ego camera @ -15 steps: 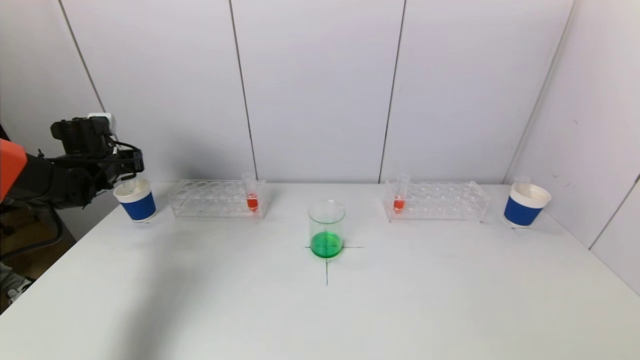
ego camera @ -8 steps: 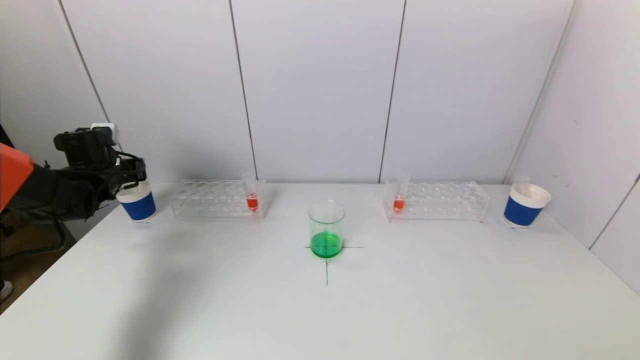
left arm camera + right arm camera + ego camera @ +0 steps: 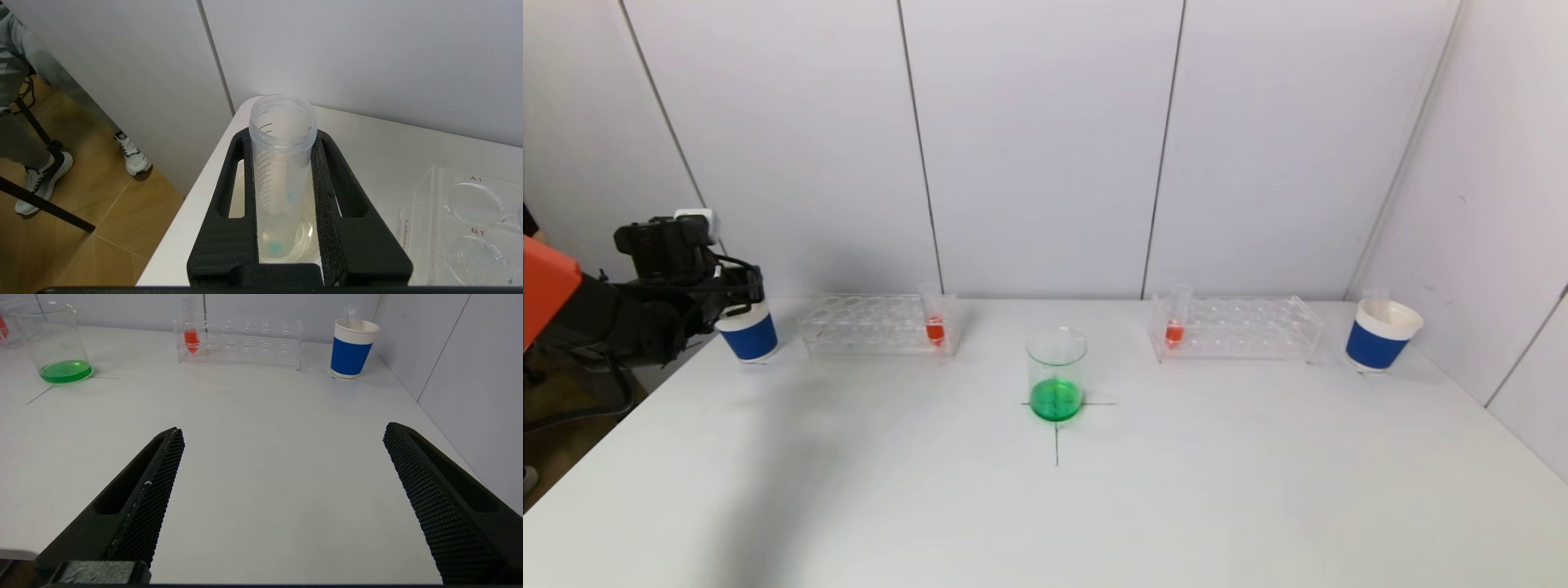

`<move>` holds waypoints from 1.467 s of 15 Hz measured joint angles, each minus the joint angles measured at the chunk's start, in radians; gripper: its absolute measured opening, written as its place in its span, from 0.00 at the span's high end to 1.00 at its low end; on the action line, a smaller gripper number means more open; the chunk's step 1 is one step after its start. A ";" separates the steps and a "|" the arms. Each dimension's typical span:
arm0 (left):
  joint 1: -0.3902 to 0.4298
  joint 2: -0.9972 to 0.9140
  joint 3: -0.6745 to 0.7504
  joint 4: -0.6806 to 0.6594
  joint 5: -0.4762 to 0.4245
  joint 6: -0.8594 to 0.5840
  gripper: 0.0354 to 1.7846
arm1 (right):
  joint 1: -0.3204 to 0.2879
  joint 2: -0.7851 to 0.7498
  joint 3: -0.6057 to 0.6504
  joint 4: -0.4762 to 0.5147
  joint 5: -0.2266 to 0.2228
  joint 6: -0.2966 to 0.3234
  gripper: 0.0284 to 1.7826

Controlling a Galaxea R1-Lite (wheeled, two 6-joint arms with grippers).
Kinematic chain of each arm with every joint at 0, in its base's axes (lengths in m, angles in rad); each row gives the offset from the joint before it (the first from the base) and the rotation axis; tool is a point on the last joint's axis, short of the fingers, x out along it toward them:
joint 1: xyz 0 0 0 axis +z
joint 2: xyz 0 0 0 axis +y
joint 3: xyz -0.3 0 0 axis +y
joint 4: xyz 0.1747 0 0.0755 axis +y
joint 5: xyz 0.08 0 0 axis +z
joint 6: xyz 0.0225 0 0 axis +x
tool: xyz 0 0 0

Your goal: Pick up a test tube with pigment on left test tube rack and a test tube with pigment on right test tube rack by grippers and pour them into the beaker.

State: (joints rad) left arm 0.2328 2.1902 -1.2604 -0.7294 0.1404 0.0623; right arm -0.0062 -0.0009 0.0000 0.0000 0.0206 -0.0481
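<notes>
Holding an emptied test tube point(image 3: 282, 163) clamped between its fingers, the left end effector point(image 3: 737, 287) hangs over the left paper cup point(image 3: 749, 336) at the bench's point(image 3: 1045, 506) far left corner, the tube's tip inside the cup. Right end effector point(image 3: 282, 490): released, jaws spread wide above bare bench near the front right. Left test tube rack point(image 3: 876, 327) and right test tube rack point(image 3: 1235, 328) each carry one upright tube with red pigment point(image 3: 934, 329) point(image 3: 1174, 331) at the inner end. Between them, nearer the viewer, the beaker point(image 3: 1056, 374) with green liquid stands on a drawn cross. The right paper cup point(image 3: 1382, 335) stands by the right wall. White wall panels enclose the back; wide open surface fills the foreground.
</notes>
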 joint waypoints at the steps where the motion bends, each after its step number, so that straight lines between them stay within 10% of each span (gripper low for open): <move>1: 0.000 0.000 0.001 -0.007 0.000 0.000 0.78 | 0.000 0.000 0.000 0.000 0.000 0.000 0.01; 14: 0.000 0.000 0.001 -0.015 0.001 0.000 0.73 | 0.000 0.000 0.000 0.000 0.000 0.000 0.01; 22: 0.001 0.000 0.009 -0.015 0.001 0.000 0.13 | 0.000 0.000 0.000 0.000 0.000 0.000 0.01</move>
State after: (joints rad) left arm 0.2336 2.1898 -1.2513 -0.7440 0.1413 0.0623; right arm -0.0062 -0.0009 0.0000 0.0000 0.0206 -0.0481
